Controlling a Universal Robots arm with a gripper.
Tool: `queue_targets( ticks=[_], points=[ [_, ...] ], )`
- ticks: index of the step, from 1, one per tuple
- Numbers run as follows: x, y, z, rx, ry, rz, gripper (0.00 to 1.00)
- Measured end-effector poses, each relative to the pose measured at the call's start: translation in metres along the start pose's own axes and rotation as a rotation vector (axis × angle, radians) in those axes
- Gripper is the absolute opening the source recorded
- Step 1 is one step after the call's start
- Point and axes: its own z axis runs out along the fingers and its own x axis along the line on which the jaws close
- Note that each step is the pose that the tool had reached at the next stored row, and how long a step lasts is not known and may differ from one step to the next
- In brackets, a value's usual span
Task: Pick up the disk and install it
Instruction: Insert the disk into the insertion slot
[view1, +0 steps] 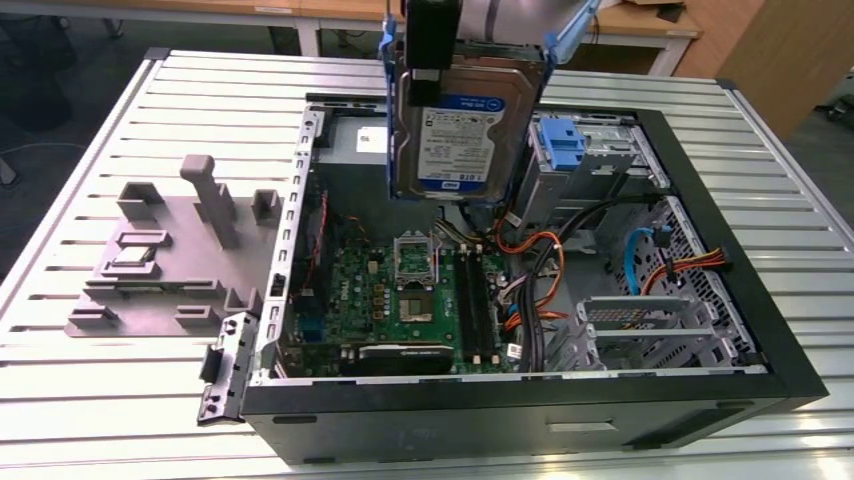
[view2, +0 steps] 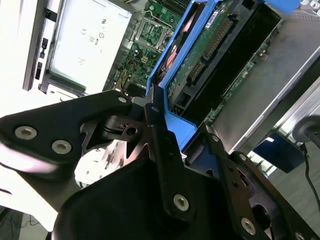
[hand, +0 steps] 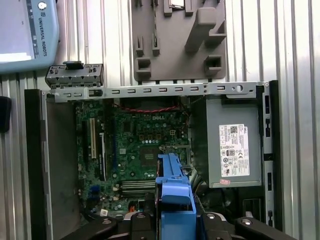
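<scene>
Disk (view1: 461, 140) hung upright in the air above the open computer case (view1: 534, 405), clear of everything inside it. It was a flat silver-grey metal slab with a white-and-blue label facing the exterior view, framed along its long sides by a blue plastic carrier whose arms rose past its top. In the second wrist view its other face (view2: 210, 45) showed a green circuit board with a dark connector strip. The hand (view2: 182, 122) was clamped on the disk, its black fingers (view2: 160, 135) pressed against the blue carrier from both sides; in the exterior view one finger (view1: 431, 45) came down over the top of the label.

Below the disk lay the green motherboard (view1: 400, 290) on the case floor, with orange cables (view1: 541, 280) just beside it. A blue bracket (view1: 567, 150) sat on the metal drive bay just beside the disk, toward the exterior view's right. The grey power supply (hand: 232, 145) with its white label filled one corner of the case.

Outside the case, a grey fixture plate (view1: 160, 260) with upright blocks lay on the slatted metal worktop (view1: 107, 400), between the case and the worktop's edge at the exterior view's left.
</scene>
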Motion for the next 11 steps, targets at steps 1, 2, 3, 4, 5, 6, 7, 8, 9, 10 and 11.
queue_targets(
  ticks=[1,2,3,4,5,6,7,8,9,10,11],
  points=[
    [0.0001,-0.0002,0.0001,0.0001,0.0011,0.0,0.36],
    [0.0001,-0.0007,0.0002,0.0001,0.0023,0.0,0.36],
    [0.0001,-0.0012,0.0003,0.0001,0.0029,0.0,0.36],
    [0.0,-0.0019,0.0004,0.0001,0.0036,0.0,0.36],
    [0.0,-0.0027,0.0005,0.0002,0.0043,0.0,0.36],
    [-0.0001,-0.0035,0.0007,0.0002,0.0051,0.0,0.36],
    [-0.0001,-0.0045,0.001,0.0003,0.0056,0.0,0.36],
    [-0.0002,-0.0054,0.0013,0.0003,0.0062,0.0,0.36],
    [-0.0002,-0.0065,0.0015,0.0003,0.0068,0.0,0.36],
    [-0.0003,-0.0076,0.0017,0.0003,0.0074,0.0,0.36],
    [-0.0004,-0.0086,0.002,0.0004,0.008,0.0,0.36]
  ],
)
